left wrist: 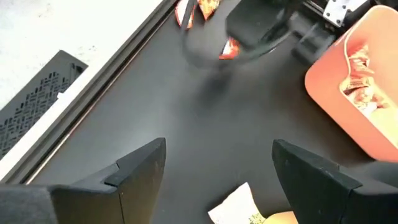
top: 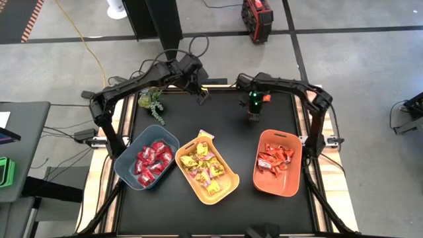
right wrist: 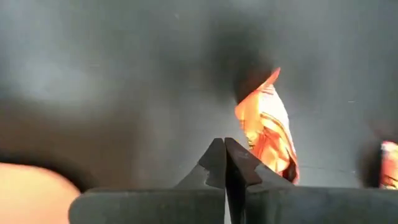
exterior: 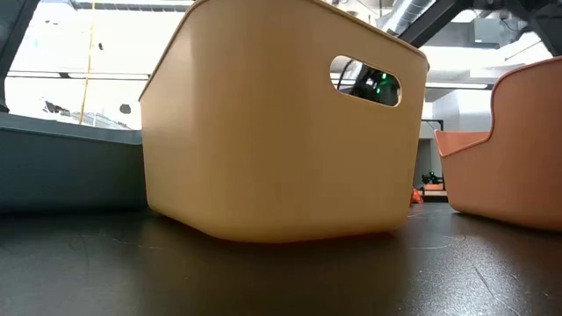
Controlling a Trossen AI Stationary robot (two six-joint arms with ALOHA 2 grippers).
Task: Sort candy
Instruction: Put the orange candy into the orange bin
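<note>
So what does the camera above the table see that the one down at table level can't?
Only the high view shows both arms, the left gripper open and the right gripper shut down at the mat, plus the blue-grey bin, the plant sprig and the candy inside the bins. Only the low view shows the yellow bin's handle hole and the room behind. Both show the yellow bin and orange bin.

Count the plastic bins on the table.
3, in a row along the near side: blue-grey bin at left, yellow bin in the middle, orange bin at right. Nothing suggests any hidden.
</note>
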